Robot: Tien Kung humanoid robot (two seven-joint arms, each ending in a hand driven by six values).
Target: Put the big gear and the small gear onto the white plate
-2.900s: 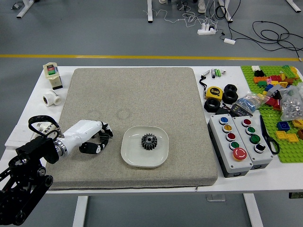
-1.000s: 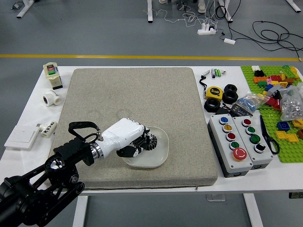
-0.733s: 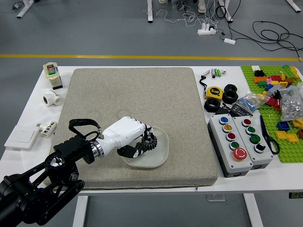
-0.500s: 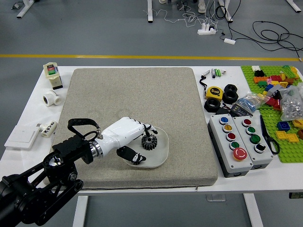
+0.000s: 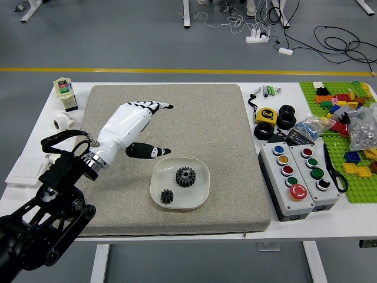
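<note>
One big black toothed gear [image 5: 185, 176], set right of centre in a shallow white rounded-square plate [image 5: 197, 196]; one small black toothed gear [image 5: 167, 196], apart from it, by the plate's near-left corner. Both presumably rigid, hard and sturdy, the larger likely the heavier; best pinched across opposite teeth, which should give purchase, though either may slide on the smooth glaze. Plate: on a grey-beige fabric mat [image 5: 177, 127], toward the near edge; probably stiff and breakable, to be taken by its rim. One white-and-black left hand [image 5: 131, 125], extended and holding nothing, above the mat past the plate's far-left corner. Changed since the previous frame: hand withdrawn from over the plate, small gear now exposed, big gear unmoved. Placement apparently complete. Farther right, on the table [image 5: 247, 229]: two grey button boxes [image 5: 283, 197].
</note>
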